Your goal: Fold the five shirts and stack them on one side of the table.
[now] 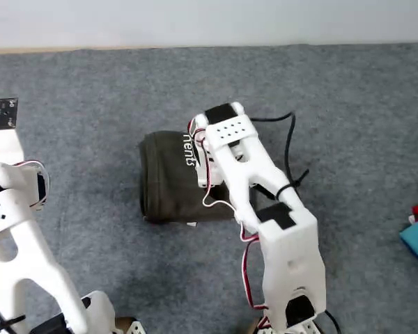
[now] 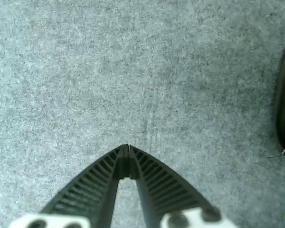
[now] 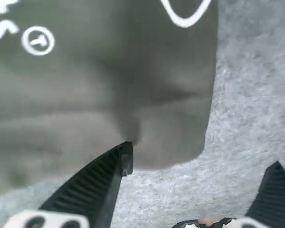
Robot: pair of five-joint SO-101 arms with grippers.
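My right gripper (image 3: 199, 159) gapes empty over an edge of the folded olive shirt (image 1: 168, 177) on the bench (image 1: 90, 83). My left gripper (image 2: 128, 151), closed and empty, sits off to the shirt's side. Snagging one layer could unfold it.

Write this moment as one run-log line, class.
left tool: shut, above gray table | right tool: open, at edge of folded dark olive shirt
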